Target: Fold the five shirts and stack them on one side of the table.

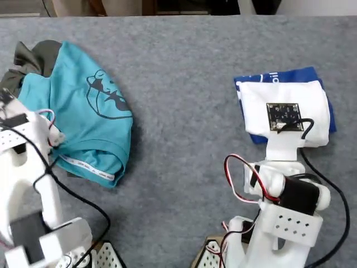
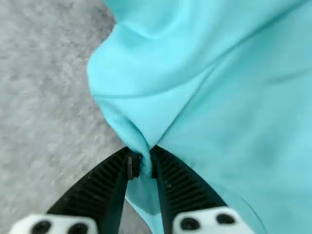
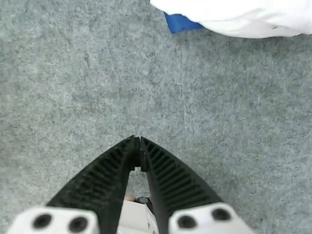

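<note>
Two folded ones, a white cotton shirt (image 1: 254, 109) on a royal-blue shirt (image 1: 279, 76), sit stacked at the grey felt table's (image 1: 184, 84) right side. Left gripper (image 2: 141, 165) grips an edge fold of the crumpled teal printed shirt (image 2: 219, 97) — cloth spreads ahead of its claw. Right gripper (image 3: 140, 153) is clenched empty, near the stack.

White plastic left arm (image 1: 25, 178) and right arm (image 1: 284, 152), black motors, red-white-black cables; ribbed black fingers (image 3: 105, 183), white screw-holed mounts behind them.

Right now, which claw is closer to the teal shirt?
Left. The left gripper is shut on a fold of the teal shirt; the right gripper is shut over the table near the folded white shirt.
</note>
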You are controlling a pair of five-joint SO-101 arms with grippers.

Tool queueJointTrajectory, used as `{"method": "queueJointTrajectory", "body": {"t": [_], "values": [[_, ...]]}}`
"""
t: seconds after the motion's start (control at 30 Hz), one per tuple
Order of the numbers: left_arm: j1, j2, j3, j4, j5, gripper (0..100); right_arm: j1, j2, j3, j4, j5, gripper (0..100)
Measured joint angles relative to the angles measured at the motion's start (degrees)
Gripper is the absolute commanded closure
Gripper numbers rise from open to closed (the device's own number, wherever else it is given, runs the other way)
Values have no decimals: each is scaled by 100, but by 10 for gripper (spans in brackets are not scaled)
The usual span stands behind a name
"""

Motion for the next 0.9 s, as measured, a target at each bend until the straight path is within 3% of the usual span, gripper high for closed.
{"method": "queueJointTrajectory", "body": {"t": [0.1, 0.23, 0.43, 0.63, 0.77, 0.9], "values": [[431, -1073, -369, 607, -519, 982, -220, 0, 70, -44, 9, 991], [1600, -2936, -914, 1538, -1257, 982, -695, 9, 114, -79, 9, 991], [3349, -4967, -2233, 2136, -1134, 982, -1020, 9, 114, -149, 9, 990], [4668, -4721, -3270, 2145, -774, 982, -1073, 9, 114, -149, 9, 990], [5899, -3754, -3279, 2127, -211, 982, -1064, 9, 114, -149, 9, 990], [7051, -2541, -3279, 1846, -132, 982, -1064, 9, 114, -149, 9, 990]]}}
